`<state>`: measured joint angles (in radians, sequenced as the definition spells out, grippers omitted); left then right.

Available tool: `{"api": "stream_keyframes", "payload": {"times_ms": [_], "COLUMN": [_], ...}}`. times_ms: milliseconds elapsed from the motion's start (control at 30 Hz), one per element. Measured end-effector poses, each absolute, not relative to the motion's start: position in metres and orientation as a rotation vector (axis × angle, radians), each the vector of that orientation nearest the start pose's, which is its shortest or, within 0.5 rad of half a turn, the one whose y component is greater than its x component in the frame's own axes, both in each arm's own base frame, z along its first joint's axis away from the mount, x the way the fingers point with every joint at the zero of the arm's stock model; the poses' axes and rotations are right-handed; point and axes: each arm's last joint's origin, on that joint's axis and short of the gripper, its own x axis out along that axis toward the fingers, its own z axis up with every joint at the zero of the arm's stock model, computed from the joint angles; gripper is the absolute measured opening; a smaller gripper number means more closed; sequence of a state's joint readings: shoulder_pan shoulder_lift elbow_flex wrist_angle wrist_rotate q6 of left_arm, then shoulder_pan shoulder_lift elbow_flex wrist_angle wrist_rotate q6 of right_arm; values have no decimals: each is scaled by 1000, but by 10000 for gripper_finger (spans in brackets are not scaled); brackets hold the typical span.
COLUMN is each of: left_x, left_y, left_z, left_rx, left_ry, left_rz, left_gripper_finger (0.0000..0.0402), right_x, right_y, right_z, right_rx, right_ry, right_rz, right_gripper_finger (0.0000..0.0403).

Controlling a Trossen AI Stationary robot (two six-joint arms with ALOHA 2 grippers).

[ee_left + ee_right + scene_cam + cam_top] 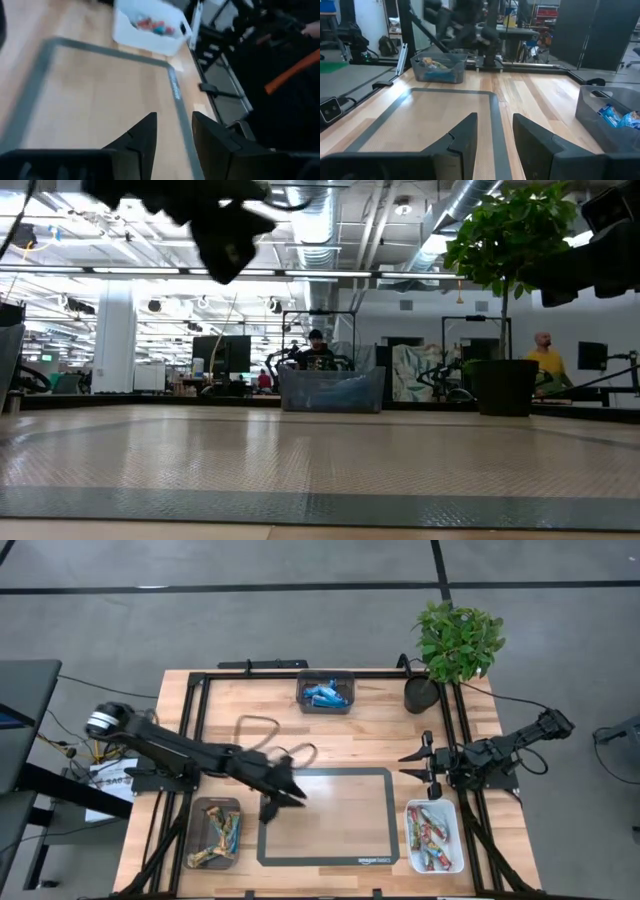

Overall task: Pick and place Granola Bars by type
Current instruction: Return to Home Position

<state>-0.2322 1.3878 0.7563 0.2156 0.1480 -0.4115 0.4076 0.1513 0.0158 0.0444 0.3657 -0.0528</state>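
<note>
Grey-edged mat (392,820) printed amazonbasics, left claw (286,798) parted over it, right claw (404,766) alongside

Robotics lab — exposed ceiling ducts (470,202), monitors (222,352), people (546,360) beyond table.

Free to cross: the middle of the grey-bordered rectangular mat (340,815). Blocked over its left border by the left gripper (293,790) (fingers parted, off the surface), beyond its right border by the right gripper (405,766). Round the edges: dark plastic bin (192,835), white tray (462,835), translucent grey bin (326,709), leafy potted plant (458,638).
</note>
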Motion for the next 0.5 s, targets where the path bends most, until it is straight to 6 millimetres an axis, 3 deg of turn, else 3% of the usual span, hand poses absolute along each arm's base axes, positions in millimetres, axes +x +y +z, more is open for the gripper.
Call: {"api": "stream_keyframes", "payload": {"times_ms": [267,500], "left_x": [193,141], "left_y": [-43,-34], "left_z": [208,192], "left_rx": [-390,-386], "left_ry": [320,217], "left_rz": [-196,-240], "left_gripper_finger": [116,116], "right_x": [100,100], "right_y": [32,32], "right_z": [161,161], "right_rx": [-87,-88], "right_ry": [83,87], "right_rz": [42,44], "right_gripper_finger": [118,118]}}
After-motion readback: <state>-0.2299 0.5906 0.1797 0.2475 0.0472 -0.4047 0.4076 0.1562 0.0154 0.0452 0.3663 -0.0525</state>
